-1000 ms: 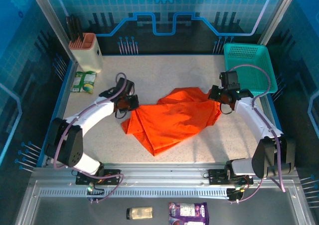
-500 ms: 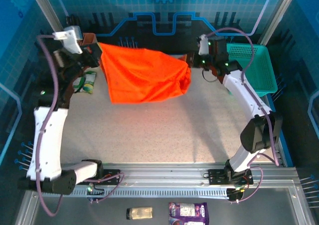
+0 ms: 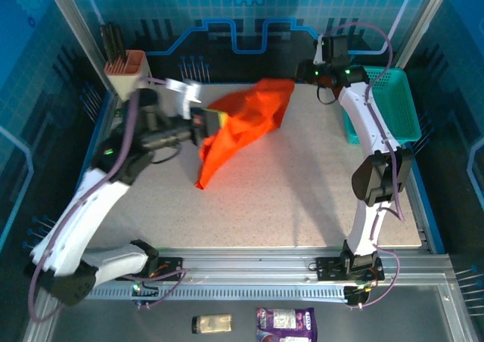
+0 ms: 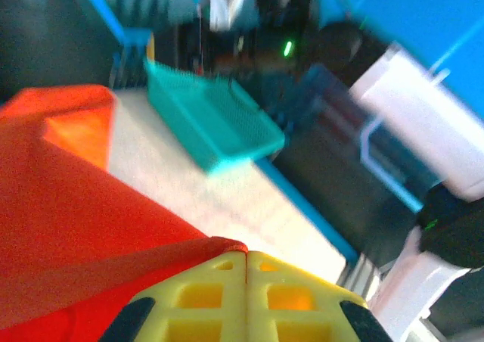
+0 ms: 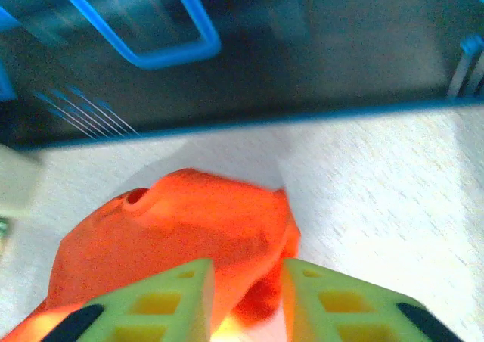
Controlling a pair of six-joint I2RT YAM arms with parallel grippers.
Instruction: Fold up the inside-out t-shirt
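The bright orange t-shirt hangs bunched in the air over the back middle of the table, its lowest corner near the tabletop. My left gripper is shut on a fold of it; in the left wrist view the yellow fingertips meet with the t-shirt pinched at their tips. My right gripper sits at the back right, beside the cloth's upper end. In the right wrist view the right gripper stands open, and the t-shirt sags loose in the gap and beyond it.
A teal mesh basket stands at the right edge, close to the right arm; the basket also appears in the left wrist view. A knife block stands at the back left. A small bottle and a purple packet lie off the table in front.
Half a second ago the shirt was stretched high between both grippers. The left gripper has since swung right with its corner, the cloth has collapsed into a hanging bunch, and the right jaws now stand apart.
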